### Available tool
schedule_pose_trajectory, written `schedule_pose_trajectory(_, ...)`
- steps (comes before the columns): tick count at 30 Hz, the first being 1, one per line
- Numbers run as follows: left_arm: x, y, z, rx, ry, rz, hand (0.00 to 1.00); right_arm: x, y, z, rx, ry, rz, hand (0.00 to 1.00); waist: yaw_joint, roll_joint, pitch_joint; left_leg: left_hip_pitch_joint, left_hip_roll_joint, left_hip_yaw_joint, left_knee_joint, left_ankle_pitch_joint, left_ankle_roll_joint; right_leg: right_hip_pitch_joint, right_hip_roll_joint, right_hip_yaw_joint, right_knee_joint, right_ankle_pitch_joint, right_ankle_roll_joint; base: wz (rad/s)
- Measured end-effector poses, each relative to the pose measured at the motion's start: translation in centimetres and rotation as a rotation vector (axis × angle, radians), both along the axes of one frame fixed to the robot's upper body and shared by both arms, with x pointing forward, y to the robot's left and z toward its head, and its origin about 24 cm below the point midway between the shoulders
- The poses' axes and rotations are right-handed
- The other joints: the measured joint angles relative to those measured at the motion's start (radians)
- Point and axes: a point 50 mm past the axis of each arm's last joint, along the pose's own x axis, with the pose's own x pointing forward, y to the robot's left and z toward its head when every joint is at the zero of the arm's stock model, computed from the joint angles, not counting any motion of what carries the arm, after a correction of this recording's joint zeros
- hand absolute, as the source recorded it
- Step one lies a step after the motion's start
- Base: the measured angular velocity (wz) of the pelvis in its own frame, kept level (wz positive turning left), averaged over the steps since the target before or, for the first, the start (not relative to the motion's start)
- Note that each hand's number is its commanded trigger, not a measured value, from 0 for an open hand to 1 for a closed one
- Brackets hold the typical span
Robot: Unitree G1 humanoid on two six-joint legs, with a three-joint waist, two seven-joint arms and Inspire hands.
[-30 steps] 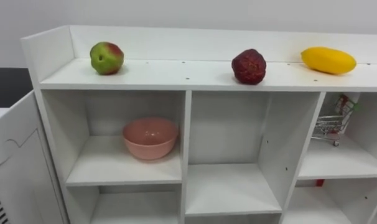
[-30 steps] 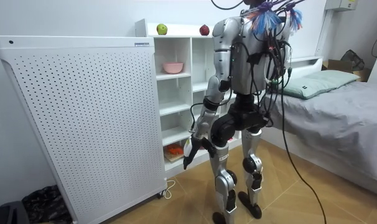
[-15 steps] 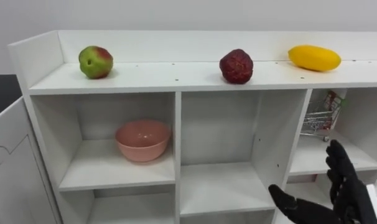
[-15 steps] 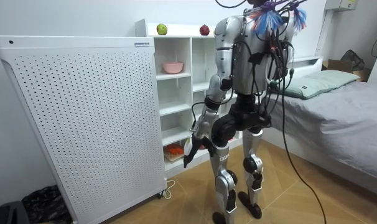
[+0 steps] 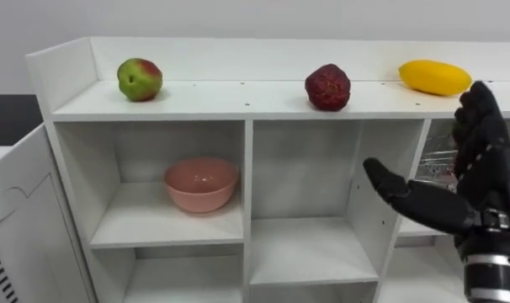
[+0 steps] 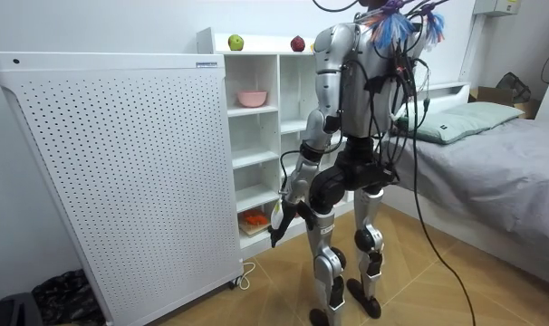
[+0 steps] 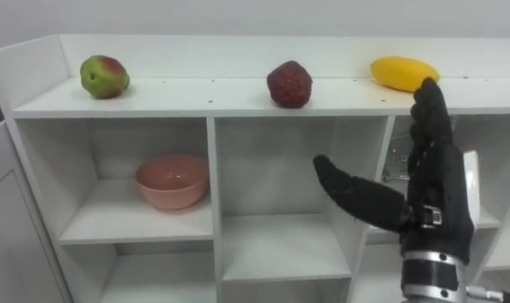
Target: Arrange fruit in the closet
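Note:
On top of the white closet [image 5: 252, 103] lie a green-red apple [image 5: 140, 79] at the left, a dark red fruit [image 5: 328, 87] in the middle and a yellow mango [image 5: 434, 77] at the right. My right hand [image 5: 478, 185] is raised in front of the right column, open with fingers straight and thumb spread, just below the yellow mango [image 7: 404, 72] and touching nothing. A pink bowl [image 5: 201, 183] sits in the upper left compartment. My left hand [image 6: 275, 220] hangs by my thigh in the room view.
I stand facing the closet [image 6: 256, 136]. A white perforated panel [image 6: 120, 172] stands at the room view's left, and a bed [image 6: 492, 163] at its right. A small wire cart [image 5: 437, 164] sits in the upper right compartment. The middle compartment [image 5: 310, 198] holds nothing.
My right hand has risen from the lower right corner to just below the mango. The head camera shifted slightly. The left arm stayed down.

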Motion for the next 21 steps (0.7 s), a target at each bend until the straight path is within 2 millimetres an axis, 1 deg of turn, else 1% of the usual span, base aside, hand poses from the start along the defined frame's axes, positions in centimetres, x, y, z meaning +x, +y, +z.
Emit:
schedule_pose_trajectory(2, 0.1, 0.1, 0.0, 0.004, -0.001, -0.003, 0.00, 0.2, 0.0, 0.6, -0.001, -0.020, 0.003, 0.00, 0.005, -0.008, -0.0017, -0.002, -0.001, -0.005, -0.001, 0.000, 0.000, 0.001, -0.001, -0.005, -0.004, 0.000, 0.000, 0.07)
schedule_pose_trajectory(4, 0.1, 0.4, 0.1, 0.012, 0.007, -0.007, 0.00, 0.6, 0.1, 1.0, 0.008, -0.030, 0.010, 0.00, 0.005, -0.016, -0.0050, -0.005, -0.001, -0.015, -0.001, 0.000, 0.000, 0.006, -0.001, -0.018, -0.009, 0.000, 0.000, 0.12)
schedule_pose_trajectory(6, 0.2, 0.4, 0.1, 0.014, 0.007, -0.006, 0.00, 0.8, 0.0, 1.2, 0.016, -0.034, 0.012, 0.00, 0.005, -0.019, -0.0061, -0.006, 0.000, -0.017, -0.001, 0.000, 0.000, 0.007, -0.003, -0.032, -0.009, 0.000, 0.000, 0.10)
schedule_pose_trajectory(7, 0.3, 0.4, 0.2, 0.015, 0.007, -0.005, 0.00, 0.9, 0.1, 1.4, 0.018, -0.035, 0.019, 0.00, 0.006, -0.019, -0.0048, -0.007, 0.000, -0.020, -0.001, 0.000, 0.000, 0.007, -0.004, -0.045, -0.009, 0.000, 0.000, 0.07)
schedule_pose_trajectory(10, 0.4, 0.4, 0.2, 0.008, 0.007, -0.004, 0.00, 1.9, 0.1, 1.7, 0.043, -0.029, 0.027, 0.00, 0.009, -0.019, -0.0028, -0.012, 0.000, -0.028, 0.003, 0.000, 0.000, 0.006, -0.007, -0.058, -0.009, 0.000, 0.000, 0.06)
schedule_pose_trajectory(11, 0.5, 0.4, 0.2, 0.009, 0.004, -0.004, 0.00, 2.2, 0.0, 1.7, 0.055, -0.025, 0.032, 0.00, 0.009, -0.021, -0.0005, -0.013, 0.000, -0.028, 0.005, 0.000, 0.000, 0.006, -0.007, -0.060, -0.009, 0.000, 0.000, 0.04)
schedule_pose_trajectory(12, 0.7, 0.4, 0.2, 0.011, 0.000, -0.004, 0.00, 2.7, 0.0, 1.8, 0.079, -0.013, 0.040, 0.00, 0.008, -0.024, 0.0045, -0.016, 0.000, -0.030, 0.008, 0.000, 0.000, 0.005, -0.008, -0.068, -0.009, 0.000, 0.000, 0.04)
schedule_pose_trajectory(13, 0.8, 0.5, 0.3, 0.012, -0.003, -0.006, 0.00, 3.2, 0.0, 1.9, 0.098, -0.003, 0.046, 0.00, 0.010, -0.026, 0.0066, -0.020, 0.001, -0.032, 0.009, 0.000, 0.000, 0.003, -0.008, -0.072, -0.008, 0.001, -0.001, 0.04)
schedule_pose_trajectory(14, 0.8, 0.5, 0.3, 0.013, -0.002, -0.010, 0.00, 3.4, 0.0, 2.0, 0.104, -0.001, 0.048, 0.00, 0.011, -0.026, 0.0068, -0.021, 0.001, -0.032, 0.010, 0.000, 0.000, 0.003, -0.008, -0.074, -0.008, 0.001, -0.001, 0.06)
schedule_pose_trajectory(16, 0.8, 0.6, 0.3, 0.018, 0.004, -0.010, 0.00, 4.4, -0.1, 2.4, 0.119, 0.016, 0.046, 0.00, 0.011, -0.028, 0.0067, -0.025, 0.000, -0.042, 0.011, 0.000, 0.000, 0.003, -0.010, -0.099, -0.007, 0.001, -0.001, 0.09)
schedule_pose_trajectory(17, 0.7, 0.7, 0.3, 0.019, 0.004, -0.011, 0.00, 4.7, -0.2, 2.5, 0.122, 0.017, 0.046, 0.00, 0.012, -0.029, 0.0063, -0.025, 0.001, -0.043, 0.012, 0.000, 0.000, 0.003, -0.010, -0.100, -0.007, 0.001, -0.001, 0.10)
schedule_pose_trajectory(20, 0.8, 0.7, 0.4, 0.023, 0.006, -0.010, 0.00, 5.5, -0.4, 3.4, 0.130, 0.015, 0.050, 0.00, 0.016, -0.035, 0.0022, -0.031, 0.000, -0.053, 0.016, 0.000, 0.000, 0.004, -0.012, -0.113, -0.007, 0.001, -0.001, 0.11)
schedule_pose_trajectory(21, 0.8, 0.8, 0.4, 0.027, 0.009, -0.008, 0.00, 5.6, -0.6, 3.5, 0.133, 0.017, 0.050, 0.00, 0.023, -0.039, 0.0011, -0.032, 0.000, -0.056, 0.017, 0.000, -0.001, 0.005, -0.013, -0.124, -0.007, 0.001, -0.001, 0.09)
